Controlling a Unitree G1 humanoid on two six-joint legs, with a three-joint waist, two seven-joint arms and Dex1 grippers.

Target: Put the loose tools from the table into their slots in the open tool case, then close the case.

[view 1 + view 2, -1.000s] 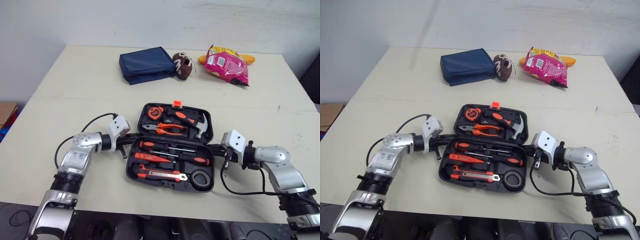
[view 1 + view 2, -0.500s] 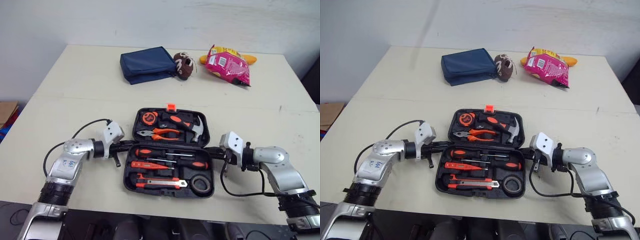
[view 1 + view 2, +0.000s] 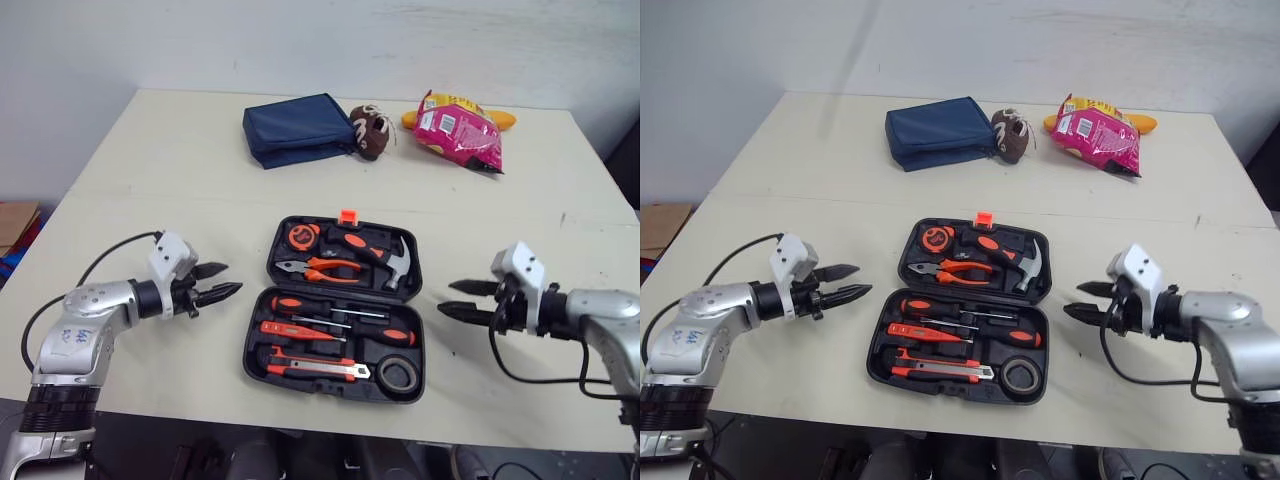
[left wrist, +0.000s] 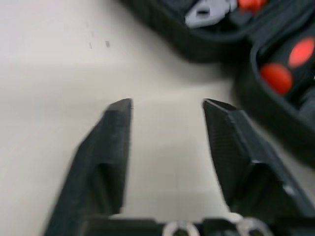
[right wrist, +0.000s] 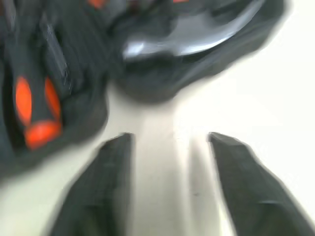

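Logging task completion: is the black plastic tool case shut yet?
No, the black plastic tool case lies open with both halves spread flat, and the orange-handled pliers are plainly visible in its far half.

The black tool case (image 3: 254, 340) lies open and flat. Its far half holds a tape measure (image 3: 298, 236), pliers (image 3: 322, 268) and hammer (image 3: 397, 262); its near half holds screwdrivers (image 3: 340, 305), a utility knife (image 3: 315, 370) and a tape roll (image 3: 399, 374).

black tool case (image 3: 335, 305), orange-handled tools (image 3: 340, 265), navy pouch (image 3: 297, 129)
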